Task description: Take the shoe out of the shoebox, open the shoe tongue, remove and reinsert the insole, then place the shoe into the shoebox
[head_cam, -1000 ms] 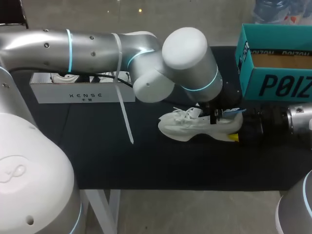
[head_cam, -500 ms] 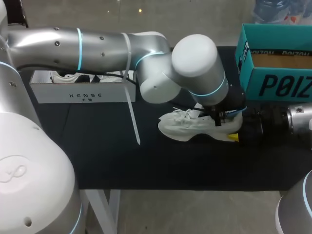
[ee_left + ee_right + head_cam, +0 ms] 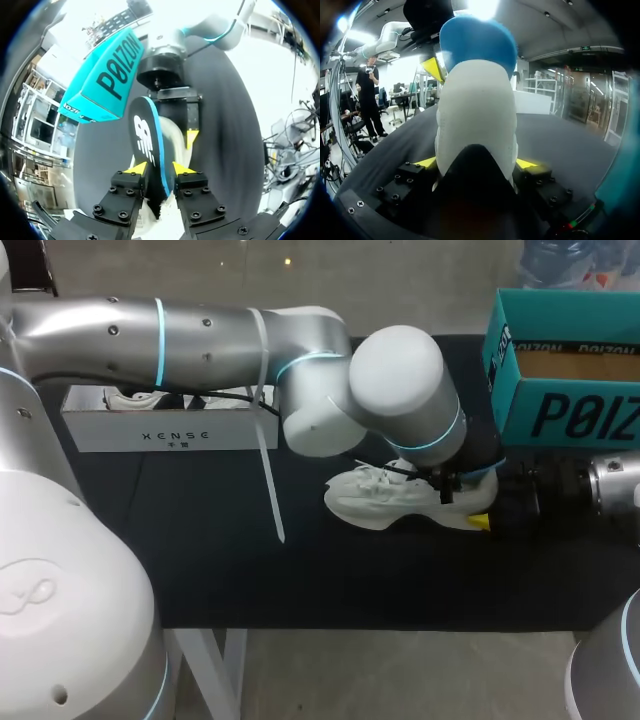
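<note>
With the left jaws pinching the insole (image 3: 148,150) upright out of the shoe (image 3: 375,502), whose heel the right jaws clamp at the tabletop (image 3: 300,580), the thin insole could buckle or slip if it is driven at an angle

The table (image 3: 200,570) is covered in black cloth. A long white box (image 3: 170,430) lies toward its far left corner, and an open teal shoebox (image 3: 570,410) stands at the far right corner. Between them, right of the middle, is a white sneaker (image 3: 365,502). I cannot tell whether its sole touches the cloth.
</note>
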Controlling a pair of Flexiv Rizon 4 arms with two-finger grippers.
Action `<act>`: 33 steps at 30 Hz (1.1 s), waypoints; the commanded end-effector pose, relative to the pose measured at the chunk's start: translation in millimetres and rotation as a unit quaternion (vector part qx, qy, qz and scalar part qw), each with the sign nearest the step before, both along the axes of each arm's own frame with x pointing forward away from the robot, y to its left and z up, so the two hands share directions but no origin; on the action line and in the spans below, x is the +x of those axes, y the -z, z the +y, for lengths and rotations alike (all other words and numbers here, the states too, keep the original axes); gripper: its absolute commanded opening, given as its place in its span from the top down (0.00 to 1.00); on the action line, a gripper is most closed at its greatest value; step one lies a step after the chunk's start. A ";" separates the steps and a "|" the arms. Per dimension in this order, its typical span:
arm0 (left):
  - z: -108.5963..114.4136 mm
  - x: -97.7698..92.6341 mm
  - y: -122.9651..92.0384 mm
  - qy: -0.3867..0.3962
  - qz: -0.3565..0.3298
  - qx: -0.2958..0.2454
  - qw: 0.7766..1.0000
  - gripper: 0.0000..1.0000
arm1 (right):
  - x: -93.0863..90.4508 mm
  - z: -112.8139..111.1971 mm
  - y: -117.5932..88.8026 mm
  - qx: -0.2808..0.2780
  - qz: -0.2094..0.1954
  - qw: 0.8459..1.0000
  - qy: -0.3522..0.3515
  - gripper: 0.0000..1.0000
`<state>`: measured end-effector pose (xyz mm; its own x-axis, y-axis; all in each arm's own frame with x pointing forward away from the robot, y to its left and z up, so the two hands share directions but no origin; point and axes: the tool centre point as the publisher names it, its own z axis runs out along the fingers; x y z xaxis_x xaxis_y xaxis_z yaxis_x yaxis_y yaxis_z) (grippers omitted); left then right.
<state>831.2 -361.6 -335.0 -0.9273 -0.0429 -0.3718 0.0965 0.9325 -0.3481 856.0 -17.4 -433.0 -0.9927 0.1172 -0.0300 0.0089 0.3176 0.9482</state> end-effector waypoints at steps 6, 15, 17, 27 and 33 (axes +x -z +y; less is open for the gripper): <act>-6.2 6.4 5.1 -0.021 -0.006 -0.005 1.000 0.77 | 1.8 1.4 4.1 -0.001 0.000 1.000 0.000 1.00; -14.0 10.8 7.1 -0.033 -0.015 -0.013 0.999 0.75 | 1.8 1.4 4.1 -0.001 0.000 1.000 0.000 1.00; -14.5 11.0 8.1 -0.034 -0.015 -0.014 0.999 0.76 | 1.8 1.4 4.1 -0.001 0.000 1.000 0.000 1.00; -9.8 11.1 4.6 -0.036 -0.009 -0.032 0.999 1.00 | 1.8 1.4 4.1 -0.001 0.000 1.000 0.000 1.00; -9.5 4.1 -7.0 -0.030 -0.010 -0.046 0.998 1.00 | 1.8 1.4 4.1 -0.001 0.000 1.000 0.000 1.00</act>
